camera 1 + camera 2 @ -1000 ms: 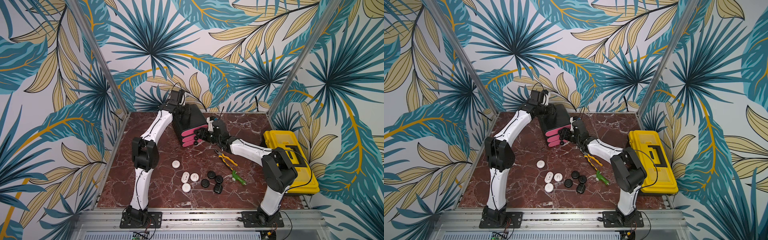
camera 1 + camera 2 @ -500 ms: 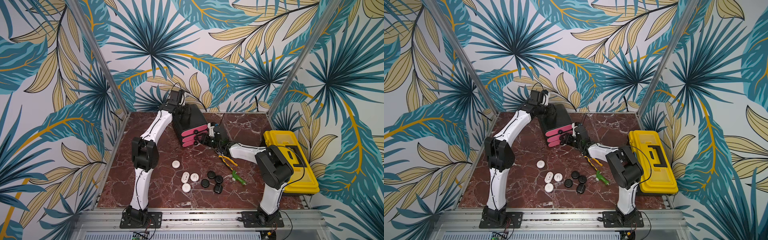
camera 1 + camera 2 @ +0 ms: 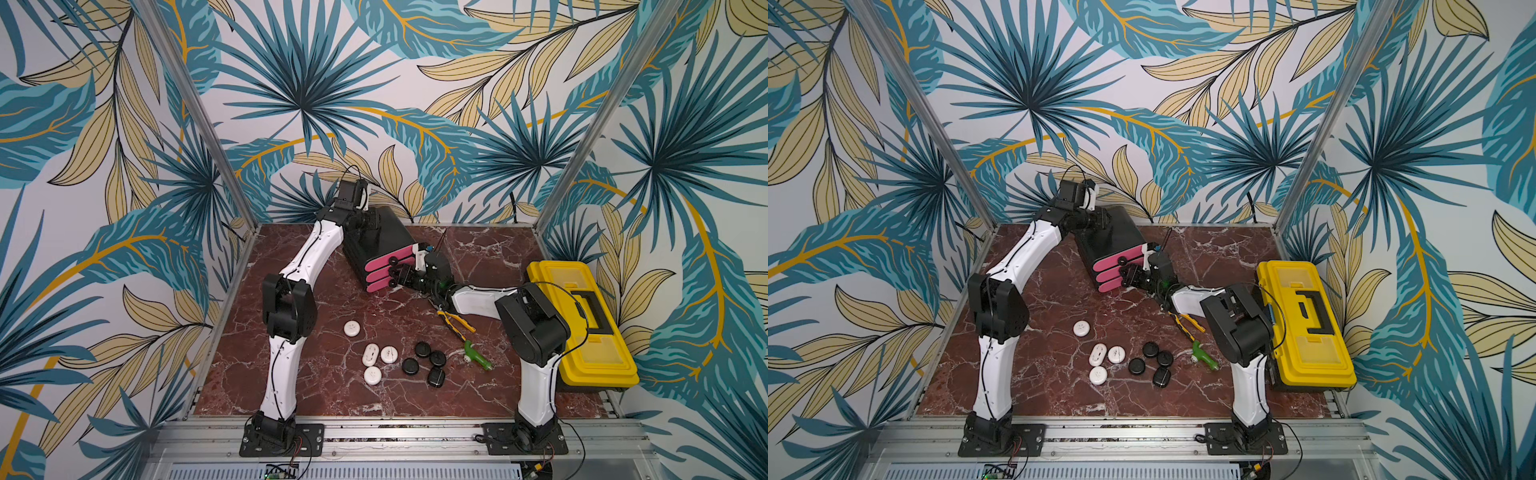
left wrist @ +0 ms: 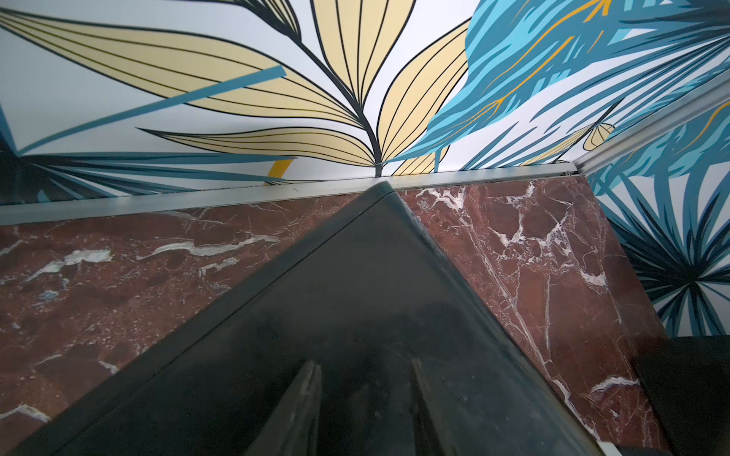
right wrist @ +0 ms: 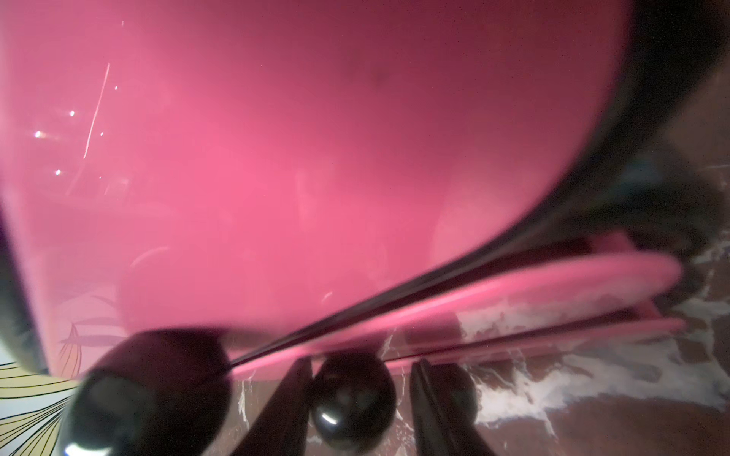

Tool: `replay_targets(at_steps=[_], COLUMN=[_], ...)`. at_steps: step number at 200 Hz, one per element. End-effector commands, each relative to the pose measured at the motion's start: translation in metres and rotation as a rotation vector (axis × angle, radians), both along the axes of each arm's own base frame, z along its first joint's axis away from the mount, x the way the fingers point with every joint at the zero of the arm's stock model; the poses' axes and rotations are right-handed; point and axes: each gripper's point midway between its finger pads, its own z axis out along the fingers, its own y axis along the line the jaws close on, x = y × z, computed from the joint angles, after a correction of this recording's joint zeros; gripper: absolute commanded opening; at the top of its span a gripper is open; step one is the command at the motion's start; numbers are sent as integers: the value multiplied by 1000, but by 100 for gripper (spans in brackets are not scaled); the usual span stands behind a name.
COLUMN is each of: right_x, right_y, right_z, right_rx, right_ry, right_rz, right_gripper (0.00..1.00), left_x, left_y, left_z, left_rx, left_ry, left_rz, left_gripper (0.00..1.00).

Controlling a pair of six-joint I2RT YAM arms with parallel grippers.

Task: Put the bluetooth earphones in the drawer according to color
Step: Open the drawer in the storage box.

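Note:
The drawer (image 3: pixel 376 245) is a black cabinet with three pink fronts and stands at the back of the marble table (image 3: pixel 332 399). My right gripper (image 3: pixel 397 277) is at those fronts. In the right wrist view its open jaws straddle the middle black knob (image 5: pixel 353 398); one finger touches it and a gap shows at the other. My left gripper (image 3: pixel 365 220) is open over the cabinet's rear top (image 4: pixel 355 300), where its fingers are hard to make out. Several white earphones (image 3: pixel 369 354) and several black ones (image 3: pixel 423 349) lie loose near the front middle, seen in both top views (image 3: pixel 1098 354).
A yellow toolbox (image 3: pixel 582 324) stands along the right edge. Yellow-handled pliers (image 3: pixel 455 322) and a green plastic tool (image 3: pixel 476 355) lie between it and the black earphones, under my right forearm. Leaf-patterned walls enclose the back and both sides.
My right gripper has come down the drawer fronts to the middle knob, its forearm has dropped toward the table, and its jaws have narrowed. The left arm and earphones have not moved.

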Motion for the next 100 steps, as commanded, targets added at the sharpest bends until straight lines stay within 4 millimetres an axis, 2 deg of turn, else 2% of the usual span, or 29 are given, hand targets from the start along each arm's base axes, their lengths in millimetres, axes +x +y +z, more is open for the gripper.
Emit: replay_targets(at_steps=[1, 56, 100], right_x=[3, 1, -19], right_y=[10, 6, -6], right_z=[5, -1, -3], right_rx=[21, 18, 0], right_ry=[-24, -12, -4], right_rz=[25, 9, 2], right_gripper=[41, 29, 24], left_x=[-37, -37, -35], left_y=[13, 15, 21], left_z=[-89, -89, -93], left_rx=[82, 88, 90], left_ry=[297, 296, 305], left_rz=[1, 6, 29], left_gripper=[42, 41, 41])
